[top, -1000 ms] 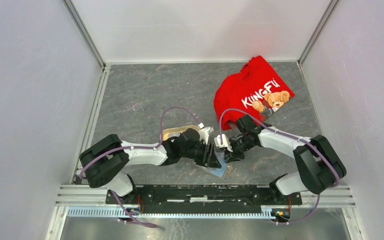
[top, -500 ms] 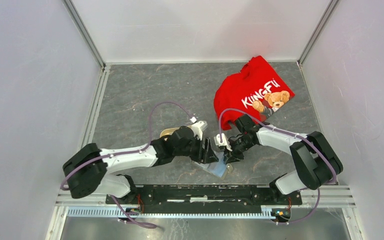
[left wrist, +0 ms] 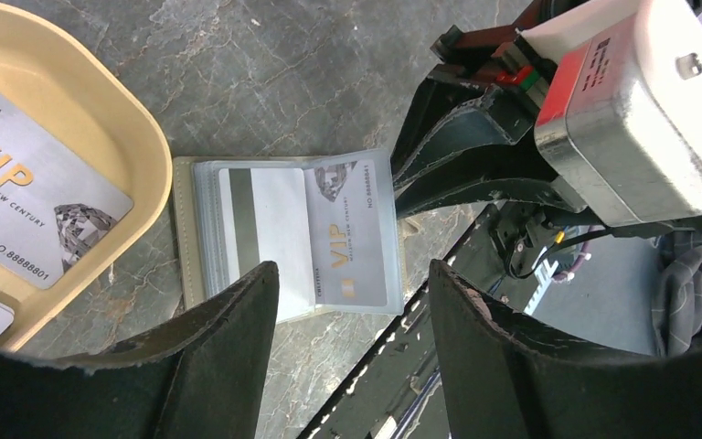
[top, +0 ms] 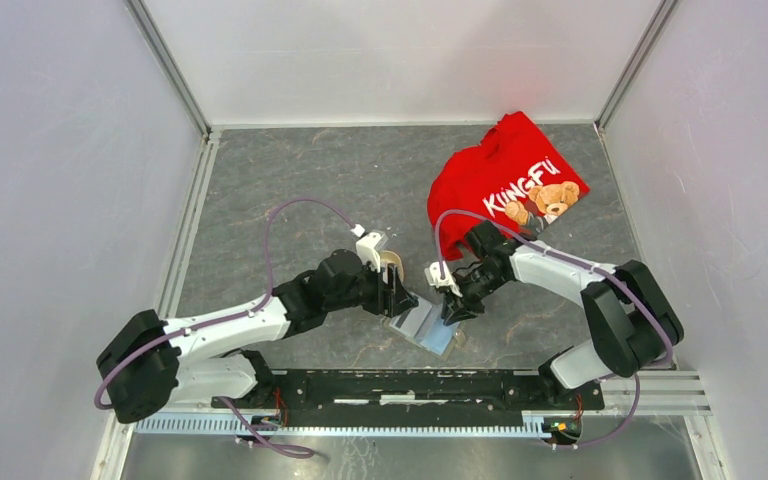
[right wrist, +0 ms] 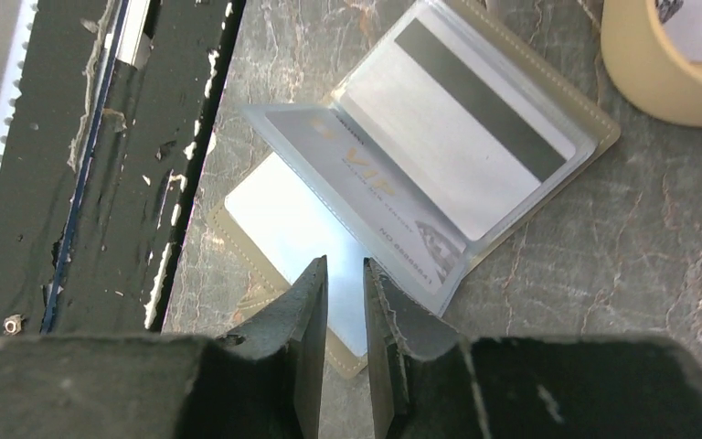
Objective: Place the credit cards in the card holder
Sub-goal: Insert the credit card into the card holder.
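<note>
The card holder point(top: 428, 327) lies open on the grey table near the front rail. In the left wrist view the card holder point(left wrist: 203, 240) shows a card with a dark stripe point(left wrist: 254, 229) and a grey VIP credit card point(left wrist: 349, 236) inside a clear sleeve. My left gripper point(left wrist: 354, 274) hangs open and empty just above its near edge. Another VIP credit card point(left wrist: 27, 212) lies in the beige tray point(left wrist: 142, 137). My right gripper point(right wrist: 345, 265) is over the holder's shiny lower pocket point(right wrist: 283, 215), jaws a narrow gap apart with nothing between them. The sleeved card point(right wrist: 379, 201) stands up from the holder point(right wrist: 594, 137).
A red shirt point(top: 505, 190) lies at the back right. The beige tray point(top: 393, 264) sits just behind the holder, partly under my left wrist. The black base rail point(top: 410, 385) runs close along the holder's front edge. The right gripper's fingers point(left wrist: 457, 155) stand right beside the holder.
My left arm has drawn back to the left, away from the holder, with its jaws opening wider. The holder shows more plainly. The right gripper has barely moved.
</note>
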You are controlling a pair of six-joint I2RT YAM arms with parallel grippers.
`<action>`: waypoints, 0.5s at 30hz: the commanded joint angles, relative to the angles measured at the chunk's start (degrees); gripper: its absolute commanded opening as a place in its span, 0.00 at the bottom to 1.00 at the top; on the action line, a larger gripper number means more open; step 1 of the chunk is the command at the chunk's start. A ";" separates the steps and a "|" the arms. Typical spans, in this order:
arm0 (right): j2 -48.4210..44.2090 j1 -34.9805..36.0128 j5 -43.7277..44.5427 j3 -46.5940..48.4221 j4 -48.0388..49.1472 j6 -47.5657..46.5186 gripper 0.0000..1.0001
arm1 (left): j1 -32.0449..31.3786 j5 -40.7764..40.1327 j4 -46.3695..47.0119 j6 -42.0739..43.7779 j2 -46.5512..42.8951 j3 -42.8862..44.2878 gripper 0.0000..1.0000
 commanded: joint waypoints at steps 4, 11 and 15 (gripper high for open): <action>2.50 3.09 0.66 4.05 5.54 6.69 0.27 | 0.72 -0.58 1.47 3.21 -1.27 -0.98 0.67; 4.87 4.05 5.38 4.94 23.08 25.23 0.27 | 1.66 -4.52 -1.24 2.87 -6.52 -3.47 0.68; 3.54 3.80 4.20 5.36 20.10 22.87 0.27 | 1.66 -2.80 -1.60 2.27 -6.48 -4.48 0.68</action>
